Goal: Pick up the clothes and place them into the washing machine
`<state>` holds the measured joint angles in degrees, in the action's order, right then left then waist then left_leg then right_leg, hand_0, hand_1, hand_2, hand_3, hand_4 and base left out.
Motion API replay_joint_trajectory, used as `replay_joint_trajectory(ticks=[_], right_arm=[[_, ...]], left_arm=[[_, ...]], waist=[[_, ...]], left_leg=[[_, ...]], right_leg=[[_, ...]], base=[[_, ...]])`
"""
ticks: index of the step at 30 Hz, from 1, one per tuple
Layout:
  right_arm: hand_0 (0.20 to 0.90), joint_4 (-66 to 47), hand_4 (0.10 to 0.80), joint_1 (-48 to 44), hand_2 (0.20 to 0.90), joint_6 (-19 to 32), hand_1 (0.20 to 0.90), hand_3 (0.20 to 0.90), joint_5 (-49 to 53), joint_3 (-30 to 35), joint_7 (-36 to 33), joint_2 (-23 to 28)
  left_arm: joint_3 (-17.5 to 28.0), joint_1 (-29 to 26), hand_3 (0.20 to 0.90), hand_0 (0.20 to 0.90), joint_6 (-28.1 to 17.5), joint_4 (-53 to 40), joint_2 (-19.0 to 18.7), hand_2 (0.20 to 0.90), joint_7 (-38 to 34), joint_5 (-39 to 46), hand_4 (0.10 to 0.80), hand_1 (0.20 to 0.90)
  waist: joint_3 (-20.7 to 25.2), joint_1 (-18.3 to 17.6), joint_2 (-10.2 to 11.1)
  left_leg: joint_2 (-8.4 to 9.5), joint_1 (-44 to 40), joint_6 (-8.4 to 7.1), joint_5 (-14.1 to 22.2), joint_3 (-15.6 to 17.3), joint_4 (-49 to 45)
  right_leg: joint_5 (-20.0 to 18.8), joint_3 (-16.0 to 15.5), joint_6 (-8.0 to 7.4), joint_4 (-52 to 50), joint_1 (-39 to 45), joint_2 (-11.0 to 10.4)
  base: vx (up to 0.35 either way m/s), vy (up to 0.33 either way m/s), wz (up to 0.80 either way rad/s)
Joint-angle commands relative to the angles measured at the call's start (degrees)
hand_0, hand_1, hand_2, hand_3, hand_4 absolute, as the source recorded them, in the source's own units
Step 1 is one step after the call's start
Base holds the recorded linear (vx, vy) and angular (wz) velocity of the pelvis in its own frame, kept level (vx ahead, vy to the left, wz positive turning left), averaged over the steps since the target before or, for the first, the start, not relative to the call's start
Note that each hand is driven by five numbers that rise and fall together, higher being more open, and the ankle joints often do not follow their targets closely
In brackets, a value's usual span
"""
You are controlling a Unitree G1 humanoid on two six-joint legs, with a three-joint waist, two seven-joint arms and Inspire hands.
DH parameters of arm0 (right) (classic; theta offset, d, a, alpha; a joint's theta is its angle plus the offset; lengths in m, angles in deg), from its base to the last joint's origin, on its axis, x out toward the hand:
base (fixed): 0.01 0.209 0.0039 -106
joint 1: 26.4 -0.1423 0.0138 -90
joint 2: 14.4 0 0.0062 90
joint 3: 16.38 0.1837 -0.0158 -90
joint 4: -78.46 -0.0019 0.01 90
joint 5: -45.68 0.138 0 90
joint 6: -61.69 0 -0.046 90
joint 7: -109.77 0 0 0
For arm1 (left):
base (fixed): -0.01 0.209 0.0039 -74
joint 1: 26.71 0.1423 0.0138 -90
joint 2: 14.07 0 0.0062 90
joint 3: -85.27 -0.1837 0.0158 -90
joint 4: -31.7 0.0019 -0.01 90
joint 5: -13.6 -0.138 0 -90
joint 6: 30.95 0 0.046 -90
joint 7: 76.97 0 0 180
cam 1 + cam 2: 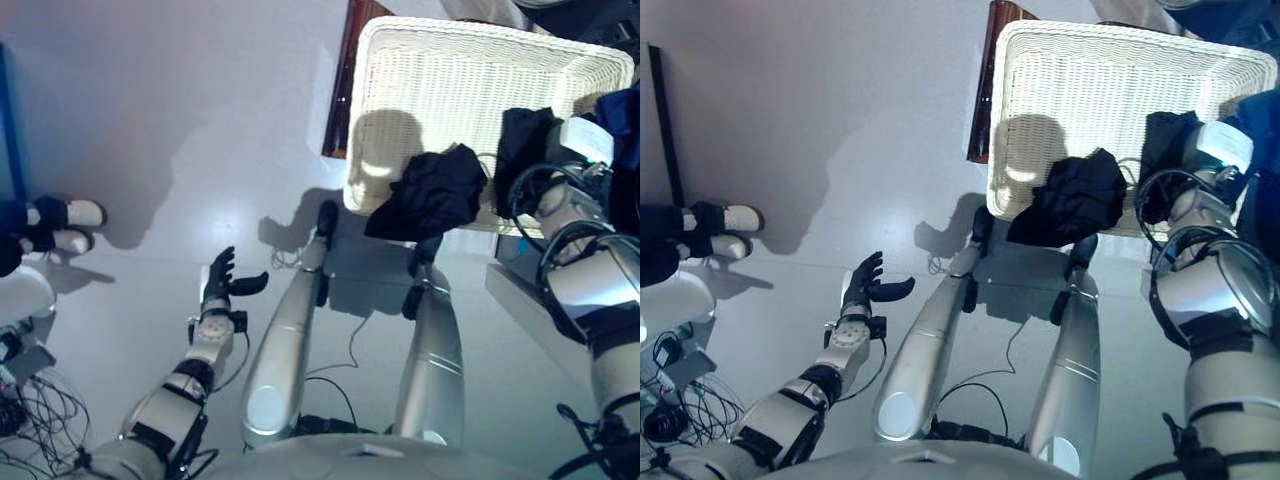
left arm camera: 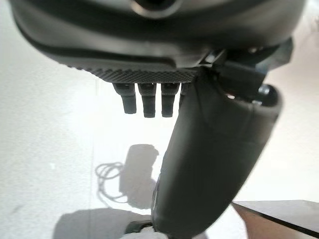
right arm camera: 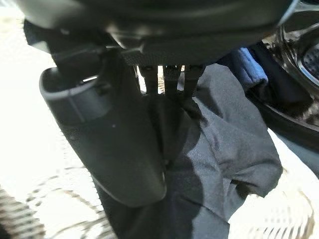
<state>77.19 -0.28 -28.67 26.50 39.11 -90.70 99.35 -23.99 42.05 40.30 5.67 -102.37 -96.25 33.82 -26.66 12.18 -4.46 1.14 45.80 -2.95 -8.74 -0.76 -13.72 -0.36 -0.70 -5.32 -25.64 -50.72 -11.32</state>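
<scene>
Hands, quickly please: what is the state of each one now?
Left hand: open, empty, over the floor.
Right hand: open at dark garment, above the white basket.

Pale grey floor [image 1: 200, 120], glossy. On it a white wicker basket [image 1: 450, 80], with a dark brown board [image 1: 345, 80] just beside its left edge. Inside the basket, dark clothes [image 1: 432, 192] draped over the near rim. Far left on the floor, a person's white shoes [image 1: 70, 225].
</scene>
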Motion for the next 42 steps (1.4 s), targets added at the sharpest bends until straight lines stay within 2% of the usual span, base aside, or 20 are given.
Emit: replay_joint_trajectory(ticks=[1, 3, 4, 5, 12, 15, 16, 17, 18, 21, 24, 26, 30, 32, 33, 36, 39, 42], right_arm=[[0.9, 6.6, 0.8, 3.3, 0.9, -4.6, 0.9, 0.9, -4.1, -3.3, 2.6, 7.4], [0.9, 6.7, 0.8, 4.2, 0.9, -4.8, 0.9, 0.9, -4.8, -3.0, 2.6, 8.0], [0.556, 6.6, 0.571, 4.8, 0.556, -4.8, 0.556, 0.556, -4.9, -2.9, 2.8, 8.1], [0.3, 6.3, 0.4, 4.9, 0.3, -4.6, 0.3, 0.3, -4.7, -2.8, 2.5, 8.5], [0.3, 4.0, 0.4, 5.7, 0.3, -2.5, 0.3, 0.3, 0.3, 1.3, -0.2, 8.2], [0.3, 1.9, 0.4, 5.6, 0.3, -1.0, 0.3, 0.3, 3.6, 3.3, -2.1, 7.3], [0.3, 1.4, 0.4, 4.8, 0.3, -0.7, 0.3, 0.3, 4.2, 3.2, -2.5, 7.2], [0.3, 1.4, 0.4, 4.9, 0.3, -0.7, 0.3, 0.3, 4.2, 3.3, -2.5, 7.1], [0.3, -0.7, 0.4, 1.3, 0.3, 0.3, 0.3, 0.3, 6.1, 2.4, -3.3, 6.8], [0.3, -1.5, 0.4, -1.6, 0.3, 0.9, 0.3, 0.3, 8.5, 2.4, -3.8, 6.1], [0.3, -2.6, 0.4, -2.6, 0.3, 3.8, 0.3, 0.3, 20.9, 9.2, -5.5, 3.8], [0.3, -3.9, 0.4, -0.1, 0.3, 7.2, 0.3, 0.3, 31.4, 16.3, -6.7, 2.8], [0.3, -8.1, 0.4, 3.6, 0.3, 13.5, 0.3, 0.3, 50.1, 26.5, -6.1, 0.8], [0.3, -9.3, 0.4, 3.9, 0.3, 16.3, 0.3, 0.3, 60.0, 29.9, -3.9, -0.8], [0.3, -9.3, 0.4, 4.0, 0.3, 16.3, 0.3, 0.3, 60.1, 29.9, -3.8, -0.9], [0.3, -16.7, 0.4, 6.2, 0.3, 22.2, 0.3, 0.3, 73.3, 35.6, -2.6, -7.0], [0.3, -20.4, 0.4, 7.4, 0.3, 26.5, 0.3, 0.3, 82.1, 41.1, -0.6, -11.4], [0.3, -25.0, 0.4, 7.0, 0.3, 31.3, 0.3, 0.3, 86.5, 45.7, -1.4, -13.4]], left_arm=[[3.4, 2.2, 0.9, 0.9, -0.2, 1.1, -0.8, 0.9, -1.2, -1.8, 0.8, 0.9], [3.4, 2.7, 0.9, 0.9, -0.3, 0.2, -0.2, 0.9, -1.3, -2.3, 0.8, 0.9], [3.3, 3.0, 0.9, 0.9, -0.3, -0.2, 0.0, 0.9, -1.4, -2.6, 0.8, 0.9], [3.3, 3.2, 0.9, 0.9, -0.4, -0.5, 0.1, 0.9, -1.4, -2.6, 0.8, 0.9], [2.5, 4.7, 0.9, 0.9, -0.7, 0.1, 1.2, 0.9, -1.9, -4.0, 0.8, 0.9], [2.2, 4.6, 0.9, 0.9, -0.8, 1.2, 1.1, 0.9, -2.5, -4.0, 0.8, 0.9], [2.1, 4.5, 0.9, 0.9, -0.8, 1.6, 1.0, 0.9, -2.6, -4.0, 0.8, 0.9], [2.1, 4.6, 0.9, 0.9, -0.8, 1.6, 1.0, 0.9, -2.6, -4.0, 0.8, 0.9], [2.2, 4.0, 0.9, 0.9, -1.2, 2.7, 0.4, 0.9, -3.0, -3.2, 0.8, 0.9], [2.0, 3.3, 0.9, 0.9, -1.3, 3.9, 0.1, 0.9, -3.1, -2.2, 0.8, 0.9], [1.9, 3.0, 0.9, 0.9, -1.4, 5.6, -0.3, 0.9, -3.0, -0.8, 0.8, 0.9], [1.7, 3.4, 0.9, 0.9, -1.8, 5.4, -0.4, 0.9, -3.3, -1.0, 0.8, 0.9], [1.8, 4.0, 0.9, 0.9, -2.8, 5.2, -1.8, 0.9, -4.2, -1.2, 0.8, 0.9], [2.0, 4.1, 0.9, 0.9, -3.1, 5.3, -2.1, 0.9, -4.1, -0.7, 0.8, 0.9], [2.0, 4.1, 0.9, 0.9, -3.1, 5.3, -2.2, 0.9, -4.1, -0.7, 0.8, 0.9], [1.5, 4.7, 0.9, 0.9, -3.8, 5.6, -1.9, 0.9, -3.9, 0.7, 0.8, 0.9], [0.3, 6.1, 0.9, 0.9, -4.2, 5.3, -0.7, 0.9, -3.2, 1.6, 0.8, 0.9], [-0.9, 7.6, 0.9, 0.9, -5.0, 4.7, 0.7, 0.9, -2.5, 2.3, 0.8, 0.9]], waist=[[2.8, 0.8, -6.6], [3.1, 1.3, -7.4], [3.3, 1.5, -7.7], [3.4, 1.6, -7.9], [4.0, 1.8, -9.0], [4.1, 1.3, -8.6], [4.1, 1.4, -8.7], [4.1, 1.1, -8.4], [3.8, 0.7, -7.8], [3.3, -0.3, -6.9], [2.8, -1.8, -5.8], [2.9, -2.2, -5.9], [3.1, -2.9, -6.3], [3.3, -3.0, -6.5], [3.3, -3.0, -6.4], [3.6, -3.9, -6.7], [4.2, -4.4, -8.0], [4.9, -4.6, -10.0]], left_leg=[[2.1, 4.0, -0.68, 2.0, 0.1, -0.6], [2.26, 4.4, -0.55, 2.1, 0.3, -0.8], [2.33, 4.3, -0.48, 2.1, 0.4, -0.8], [2.46, 4.2, -0.44, 2.0, 0.4, -0.8], [2.93, 2.8, -0.17, 2.2, 0.6, -1.0], [2.9, 2.1, -0.24, 2.4, 0.7, -0.9], [2.49, 2.6, -0.01, 0.9, 0.8, -0.6], [2.92, 1.8, -0.23, 2.4, 0.7, -0.9], [2.21, 2.4, -0.08, 1.0, 0.9, -0.7], [2.06, 1.7, -0.17, 1.1, 1.0, -0.7], [1.93, 0.6, -0.19, 1.5, 1.2, -0.9], [2.15, -0.5, -0.02, 2.1, 1.3, -1.0], [2.52, -1.8, 0.37, 3.0, 1.9, -1.4], [2.63, -2.4, 0.55, 3.3, 2.2, -1.4], [2.63, -2.5, 0.55, 3.3, 2.2, -1.4], [2.83, -3.6, 0.92, 3.6, 2.9, -1.0], [3.06, -4.5, 1.21, 3.8, 3.3, -0.7], [3.53, -5.0, 1.47, 3.7, 3.7, -0.2]], right_leg=[[3.7, 1.8, 4.08, -1.4, 0.9, 3.6], [3.6, 2.1, 3.99, -1.3, 0.7, 3.3], [3.7, 2.4, 3.95, -1.5, 0.6, 3.2], [3.7, 2.5, 3.9, -1.4, 0.7, 3.1], [4.1, 3.2, 3.79, -1.9, 1.5, 2.8], [4.2, 3.0, 3.8, -1.9, 2.3, 2.9], [2.5, 2.8, 4.03, -1.2, 1.9, 3.4], [4.3, 2.9, 3.82, -1.8, 2.6, 3.0], [2.5, 2.7, 4.07, -1.3, 2.3, 3.6], [2.4, 2.6, 4.06, -1.0, 3.0, 4.0], [2.7, 2.5, 4.17, -0.7, 4.7, 4.3], [3.0, 2.3, 4.15, -0.6, 6.1, 4.2], [3.4, 2.5, 3.91, -0.6, 7.5, 3.7], [3.5, 2.7, 3.78, -0.3, 8.0, 3.6], [3.5, 2.8, 3.78, -0.3, 8.0, 3.6], [3.5, 3.3, 3.46, 0.4, 9.0, 3.6], [3.8, 3.8, 3.18, 0.7, 9.7, 3.2], [4.2, 4.5, 2.9, 1.0, 10.0, 2.8]], base=[[0.0, 0.0, 0.0], [0.0, 0.0, 0.0], [0.0, 0.0, 0.0], [0.0, 0.0, 0.0], [0.001, -0.001, -0.01], [-0.024, -0.003, -0.01], [0.0, 0.0, 0.0], [-0.089, -0.007, 0.01], [0.0, 0.0, 0.0], [-0.032, -0.004, -0.01], [0.0, 0.0, 0.0], [0.011, 0.006, -0.02], [0.02, 0.041, -0.09], [0.013, 0.041, -0.07], [0.016, 0.05, -0.07], [0.021, 0.067, -0.14], [0.03, 0.079, -0.23], [0.03, 0.089, -0.12]])
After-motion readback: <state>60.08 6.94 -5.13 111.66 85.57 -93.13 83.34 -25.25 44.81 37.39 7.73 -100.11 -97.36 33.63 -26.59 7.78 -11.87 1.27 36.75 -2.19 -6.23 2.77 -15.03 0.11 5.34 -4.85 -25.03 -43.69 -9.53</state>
